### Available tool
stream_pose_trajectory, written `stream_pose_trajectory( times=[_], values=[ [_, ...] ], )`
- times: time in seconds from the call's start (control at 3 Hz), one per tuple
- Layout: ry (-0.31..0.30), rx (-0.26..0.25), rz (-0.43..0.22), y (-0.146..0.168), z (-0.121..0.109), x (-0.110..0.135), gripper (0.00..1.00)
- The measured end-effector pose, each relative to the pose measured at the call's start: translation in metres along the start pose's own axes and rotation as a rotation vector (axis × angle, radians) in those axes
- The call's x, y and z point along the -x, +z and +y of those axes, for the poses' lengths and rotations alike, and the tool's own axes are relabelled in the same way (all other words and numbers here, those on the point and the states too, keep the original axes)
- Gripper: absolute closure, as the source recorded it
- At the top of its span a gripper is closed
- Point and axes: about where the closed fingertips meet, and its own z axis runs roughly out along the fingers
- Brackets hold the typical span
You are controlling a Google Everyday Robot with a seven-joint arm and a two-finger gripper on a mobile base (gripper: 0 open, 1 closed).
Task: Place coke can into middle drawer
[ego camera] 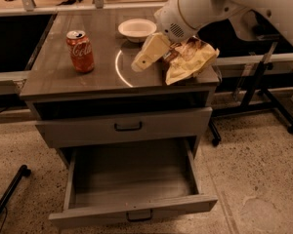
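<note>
The coke can (80,51), red-orange with white script and a silver top, stands upright on the left of the cabinet's top. The middle drawer (136,209), the lower handled one, is pulled out with nothing visible inside. My gripper (138,65) is cream-coloured and hangs well above the middle of the cabinet's top, pointing down and left. It is well to the right of the can and apart from it, with nothing visibly in it.
A yellow-brown chip bag (191,60) lies on the top's right side, just right of the gripper. A white bowl (136,29) sits at the back. The upper handled drawer (128,126) is shut. A dark stand's legs (271,104) are on the floor at the right.
</note>
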Motion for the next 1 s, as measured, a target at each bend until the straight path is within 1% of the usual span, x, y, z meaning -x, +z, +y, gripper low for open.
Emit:
stream_pose_trajectory(
  times=[0.33, 1.0],
  values=[
    [-0.018, 0.021, -0.046, 0.031, -0.007, 0.02, 0.0],
    [0.031, 0.056, -0.148, 0.08, -0.011, 0.047, 0.0]
  ],
)
